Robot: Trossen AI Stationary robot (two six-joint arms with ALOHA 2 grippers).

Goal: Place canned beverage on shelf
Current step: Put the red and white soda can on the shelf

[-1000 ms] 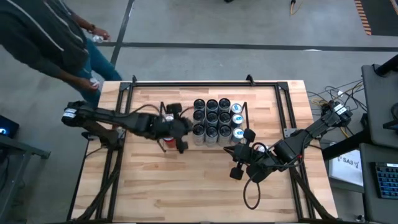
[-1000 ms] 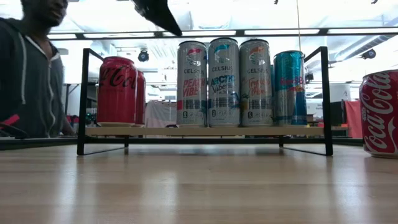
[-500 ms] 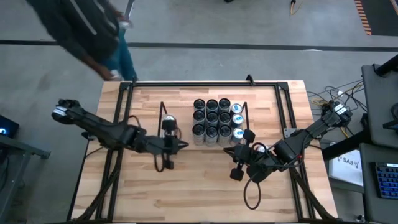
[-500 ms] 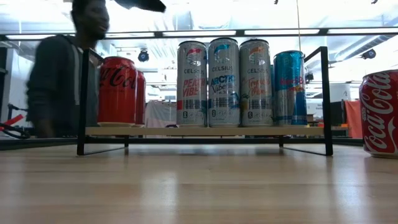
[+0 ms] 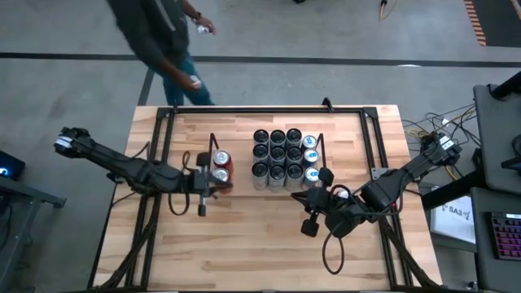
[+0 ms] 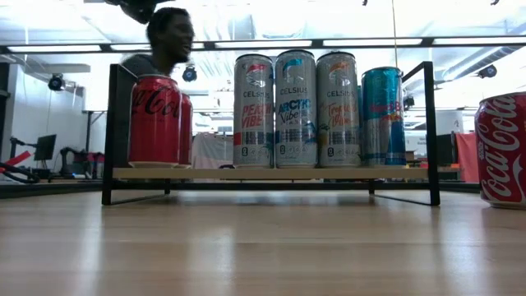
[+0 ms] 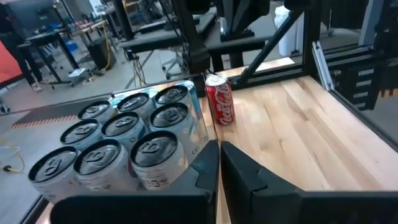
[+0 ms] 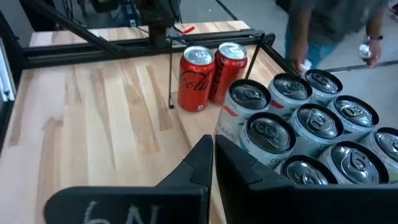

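Beside the shelf (image 5: 318, 163), the loose red can (image 7: 218, 99) looked rigid, slick; grab mid-body. Both grippers, left (image 5: 201, 182) and right (image 5: 313, 213), were closed, empty.

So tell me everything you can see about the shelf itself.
The shelf is a low rack: a flat, light wood board carried between two thin black wire end frames that stand on the wooden table. It sits level near the table's far side. Two red Coca-Cola cans stand upright at one end, a block of tall slim cans fills the other, with bare board between them. Neither gripper touches it.
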